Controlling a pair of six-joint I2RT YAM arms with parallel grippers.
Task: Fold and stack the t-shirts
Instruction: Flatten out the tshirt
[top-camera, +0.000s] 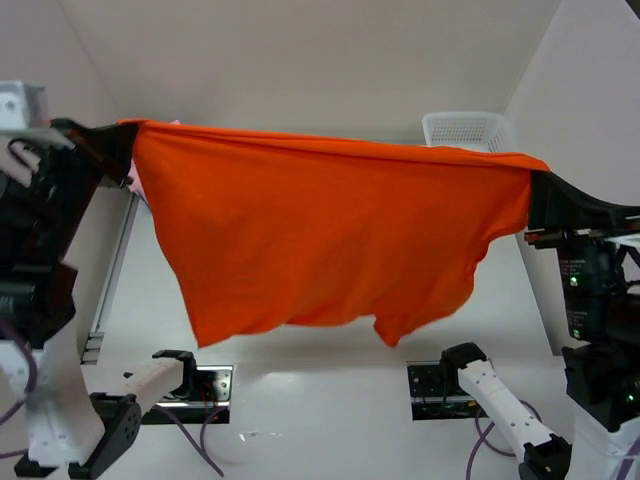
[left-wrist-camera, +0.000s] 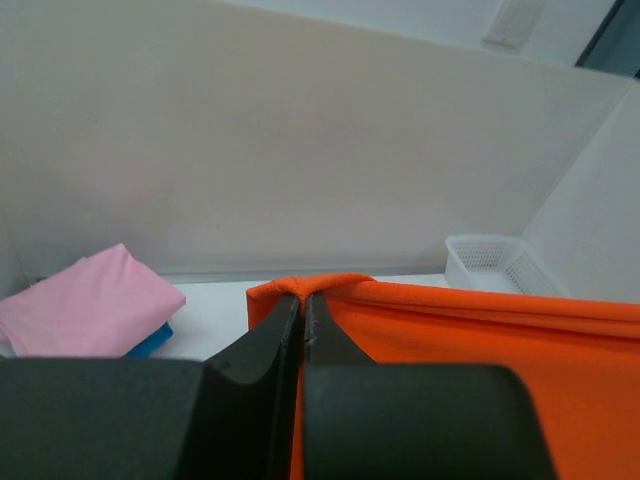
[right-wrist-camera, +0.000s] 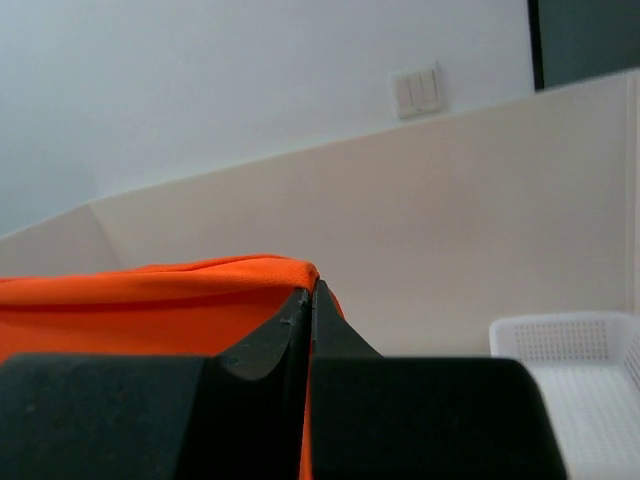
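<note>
"Hanging between the two arms, the orange t-shirt (top-camera: 320, 240) was recorded as spread wide, its upper edge pulled nearly taut and its lower part drooping over the table (top-camera: 320, 410). Whether the lowest hem touched the surface could not be told. Was a reason entered?"

"It was judged that the cloth was lifted and stretched so that it might be laid flat for folding; no fold was seen in it yet. The pink t-shirt (left-wrist-camera: 90, 305) was noted folded at the far left of the table, lying on the blue t-shirt (left-wrist-camera: 152, 343), of which only a corner was shown. The white basket (top-camera: 465, 128) was noted at the far right corner, well apart from that pile."

"And the grippers?"

"The left gripper (left-wrist-camera: 303, 300) was found closed tight on one top corner of the orange cloth, a small tuft being pinched between its fingers. The right gripper (right-wrist-camera: 312, 290) was found closed likewise on the opposite corner. Both arms were recorded as raised high and set wide apart, with fingers pointed toward the far wall at about one height."
</note>
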